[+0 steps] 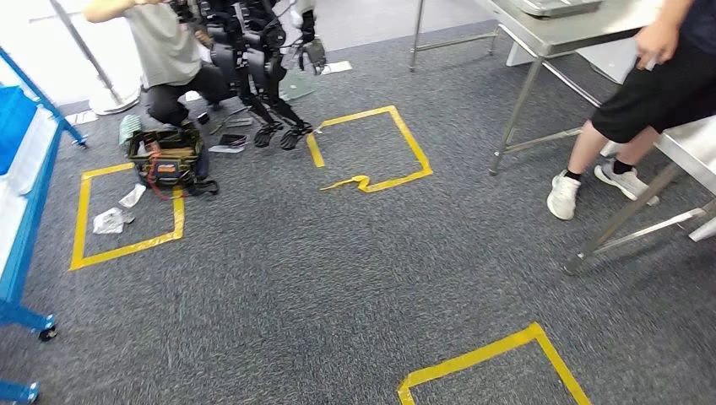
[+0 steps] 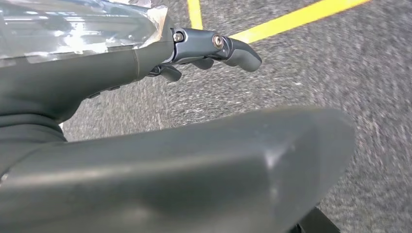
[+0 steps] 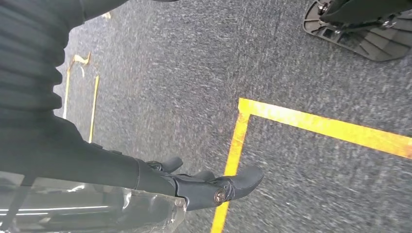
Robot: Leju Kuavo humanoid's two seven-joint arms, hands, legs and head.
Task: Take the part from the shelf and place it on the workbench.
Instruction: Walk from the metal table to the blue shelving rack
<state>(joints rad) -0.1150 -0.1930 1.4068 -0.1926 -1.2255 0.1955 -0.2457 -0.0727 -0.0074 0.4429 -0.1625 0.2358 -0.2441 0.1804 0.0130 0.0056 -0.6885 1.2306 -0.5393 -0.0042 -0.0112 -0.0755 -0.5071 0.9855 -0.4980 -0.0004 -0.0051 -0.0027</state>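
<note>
The shiny clear plastic is a cover on my own hands. In the left wrist view it lies along my dark left hand (image 2: 194,53), which is open and empty above the grey carpet. The right wrist view shows the same clear plastic on my right hand (image 3: 194,187), which is open and empty. The metal workbench (image 1: 566,34) stands at the far right in the head view. The blue shelf (image 1: 25,186) is at the left edge.
A person (image 1: 650,101) stands by the workbench at the right. Another robot (image 1: 262,59) and a crouching person (image 1: 169,51) are at the back, with a tool bag (image 1: 169,160) on the floor. Yellow tape squares (image 1: 371,148) mark the carpet.
</note>
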